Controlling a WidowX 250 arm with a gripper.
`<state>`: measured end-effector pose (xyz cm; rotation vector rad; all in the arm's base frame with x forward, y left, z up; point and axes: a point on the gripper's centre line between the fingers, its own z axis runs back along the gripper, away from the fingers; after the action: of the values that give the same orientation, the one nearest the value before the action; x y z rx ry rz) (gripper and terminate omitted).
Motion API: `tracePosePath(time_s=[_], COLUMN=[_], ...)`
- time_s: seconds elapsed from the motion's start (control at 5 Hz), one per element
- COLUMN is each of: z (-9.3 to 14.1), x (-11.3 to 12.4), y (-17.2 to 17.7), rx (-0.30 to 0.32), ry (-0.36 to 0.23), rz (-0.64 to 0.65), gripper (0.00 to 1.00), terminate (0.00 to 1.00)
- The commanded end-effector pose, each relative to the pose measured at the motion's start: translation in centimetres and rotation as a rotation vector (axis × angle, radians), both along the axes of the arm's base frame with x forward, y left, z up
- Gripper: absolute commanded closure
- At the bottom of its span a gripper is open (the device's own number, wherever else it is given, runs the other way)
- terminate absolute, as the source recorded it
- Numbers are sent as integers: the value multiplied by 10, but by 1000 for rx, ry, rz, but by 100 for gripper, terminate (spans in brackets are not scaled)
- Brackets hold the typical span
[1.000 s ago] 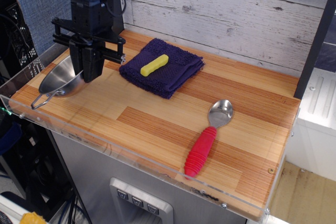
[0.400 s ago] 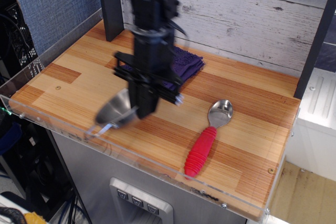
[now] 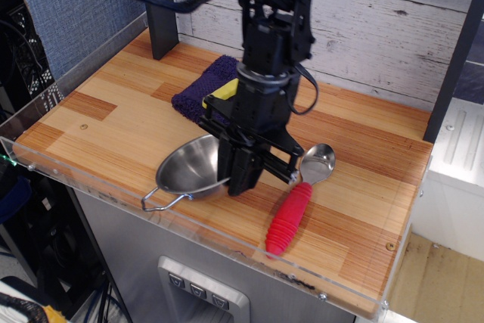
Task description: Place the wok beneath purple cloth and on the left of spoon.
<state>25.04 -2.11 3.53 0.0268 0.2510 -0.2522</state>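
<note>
The shiny steel wok (image 3: 190, 172) sits low over the wooden table near its front edge, with one wire loop handle (image 3: 160, 201) pointing front-left. My gripper (image 3: 240, 179) is shut on the wok's right rim. The dark purple cloth (image 3: 206, 94) lies just behind the wok, mostly hidden by my arm. The spoon with the ribbed red handle (image 3: 290, 218) and metal bowl (image 3: 318, 163) lies to the right of the wok. I cannot tell whether the wok touches the table.
A small yellow block (image 3: 220, 93) lies on the cloth. A clear acrylic lip (image 3: 227, 241) runs along the table's front edge. A dark post (image 3: 157, 13) stands at the back left. A white plank wall is behind.
My gripper has carried the wok from the table's left end to the front middle, now between the cloth and the front edge, left of the spoon.
</note>
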Motion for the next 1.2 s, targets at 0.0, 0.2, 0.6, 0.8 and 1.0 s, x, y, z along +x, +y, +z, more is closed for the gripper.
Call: tracePosePath(time_s=[0.0, 0.2, 0.6, 0.8, 1.0], z=[-5, 3, 54, 93, 114], x=[-4, -3, -5, -11, -17], y=[7, 9, 18, 22, 29], rx=[-3, -33, -51, -4, -3], ry=[18, -12, -144, -259, -317], rz=[42, 40, 41, 98, 165], gripper=[0, 0, 0, 0, 0], terminate=[0, 0, 0, 0, 0])
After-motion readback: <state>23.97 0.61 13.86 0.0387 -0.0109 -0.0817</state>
